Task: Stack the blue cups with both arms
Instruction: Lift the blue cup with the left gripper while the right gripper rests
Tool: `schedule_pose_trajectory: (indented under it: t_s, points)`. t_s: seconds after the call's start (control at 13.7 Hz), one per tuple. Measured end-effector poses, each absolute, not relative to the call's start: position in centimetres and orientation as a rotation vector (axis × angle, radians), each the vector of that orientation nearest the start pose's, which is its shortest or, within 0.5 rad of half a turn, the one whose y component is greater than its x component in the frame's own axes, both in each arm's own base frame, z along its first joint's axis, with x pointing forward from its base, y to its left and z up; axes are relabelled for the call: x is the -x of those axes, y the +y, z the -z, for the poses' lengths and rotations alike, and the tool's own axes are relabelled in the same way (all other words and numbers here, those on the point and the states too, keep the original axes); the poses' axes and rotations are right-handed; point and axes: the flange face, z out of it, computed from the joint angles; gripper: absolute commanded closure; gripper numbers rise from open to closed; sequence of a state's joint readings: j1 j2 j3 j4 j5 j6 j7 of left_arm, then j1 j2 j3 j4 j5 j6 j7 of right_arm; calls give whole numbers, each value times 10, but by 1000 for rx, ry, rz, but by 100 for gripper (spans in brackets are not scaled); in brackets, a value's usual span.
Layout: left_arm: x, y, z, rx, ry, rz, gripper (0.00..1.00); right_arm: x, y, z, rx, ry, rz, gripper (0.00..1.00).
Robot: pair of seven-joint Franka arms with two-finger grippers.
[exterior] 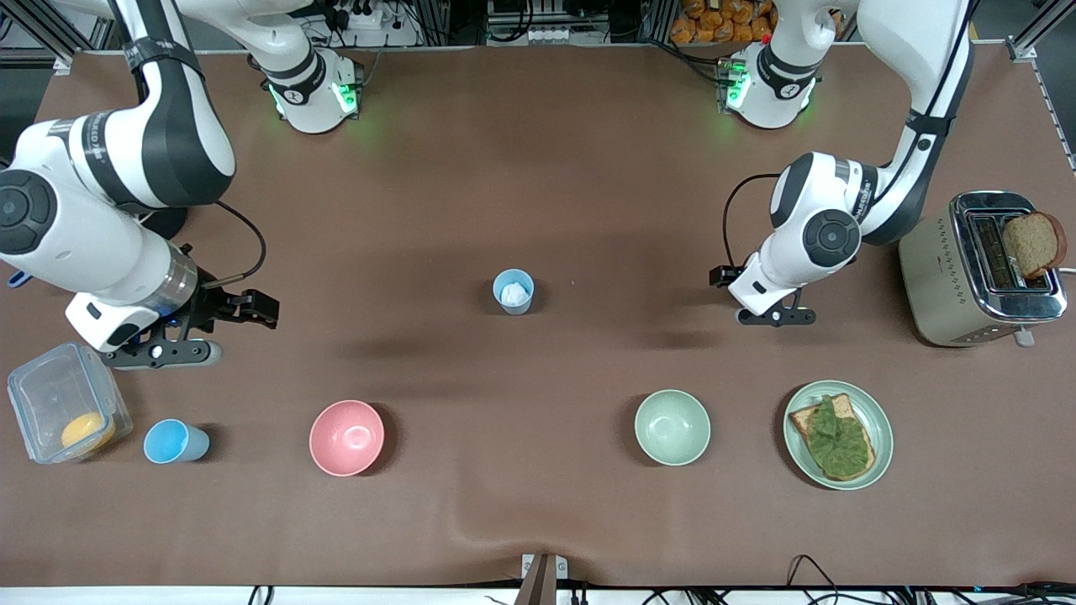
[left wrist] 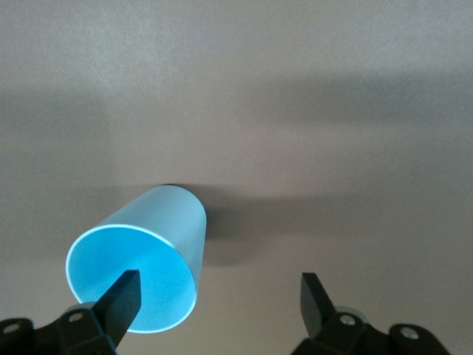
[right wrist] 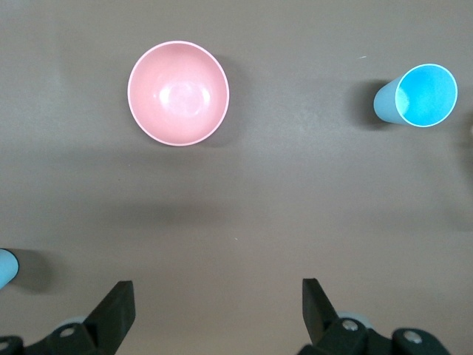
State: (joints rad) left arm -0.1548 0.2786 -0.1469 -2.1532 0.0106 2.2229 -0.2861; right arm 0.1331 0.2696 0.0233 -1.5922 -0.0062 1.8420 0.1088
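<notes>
Left claw (left wrist: 222, 288) hangs with jaws apart, facing the paler blue cup (exterior: 513, 291) mid-table. Right claw (right wrist: 218, 296), likewise spread, waits near the sky-blue cup (exterior: 175, 442).

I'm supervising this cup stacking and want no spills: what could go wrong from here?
1. The sky-blue cup stands beside the clear container, so the open right gripper, hovering by both, might bump the container.
2. The paler cup shows white inside; if that is not glare, nesting may fail.
3. The open left gripper is off-centre to that cup; a finger could tip it.
</notes>
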Motion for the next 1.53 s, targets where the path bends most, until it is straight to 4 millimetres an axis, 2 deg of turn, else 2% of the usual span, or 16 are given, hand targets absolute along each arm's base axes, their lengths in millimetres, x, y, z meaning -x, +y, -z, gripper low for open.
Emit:
schedule_pose_trajectory:
  t_s: [0.07,0.22,0.36,0.51,0.58,0.73,0.87,0.95,1.16,1.53]
  points:
    - [-518,-160,-254,3095,34,-326,22,-633,98,-476,3143,-81,-32,0]
    - [-516,-158,-249,3091,30,-343,27,-634,96,-476,3143,-85,-33,0]
    - [-514,-156,-242,3087,26,-362,44,-633,94,-477,3145,-62,-41,0]
    - [-514,-156,-238,3085,25,-372,57,-635,91,-488,3144,5,-11,0]
    - [-513,-156,-237,3085,26,-374,64,-637,84,-496,3143,38,8,0]
    - [-513,-157,-237,3085,29,-372,77,-638,55,-518,3142,111,-1,0]
    - [-513,-158,-237,3085,35,-372,95,-634,29,-548,3141,168,-32,0]
    - [-513,-158,-237,3085,35,-372,100,-631,20,-562,3141,177,-43,0]
    - [-515,-156,-240,3085,30,-363,100,-625,5,-592,3139,193,-20,0]
    - [-520,-159,-247,3090,34,-347,100,-594,9,-635,3139,181,-35,0]
